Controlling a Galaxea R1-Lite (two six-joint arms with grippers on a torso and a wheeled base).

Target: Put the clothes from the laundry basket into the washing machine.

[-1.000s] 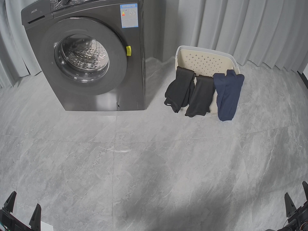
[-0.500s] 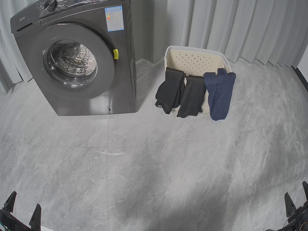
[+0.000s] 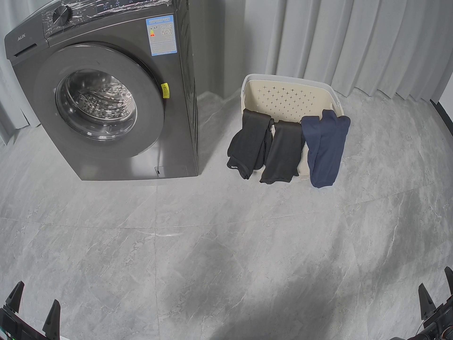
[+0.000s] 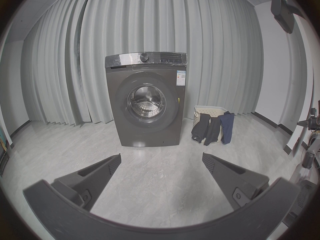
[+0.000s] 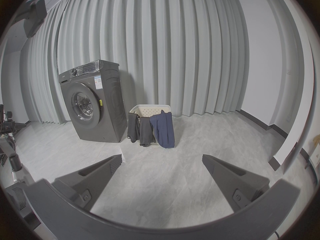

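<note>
Clothes [image 3: 288,149], two black and one navy, hang over the basket [image 3: 290,82] front rim, well ahead of both grippers. Washer [image 3: 108,105] sits ahead of left gripper [image 4: 160,156]. Left and right gripper [image 5: 161,157] both spread wide, empty.

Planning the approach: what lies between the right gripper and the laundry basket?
Bare floor separates right gripper from laundry basket, per the head view.

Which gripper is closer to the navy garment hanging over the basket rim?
Right. The navy garment lies ahead of the right gripper, slightly to its left; the left gripper is farther off, in front of the washing machine.
</note>
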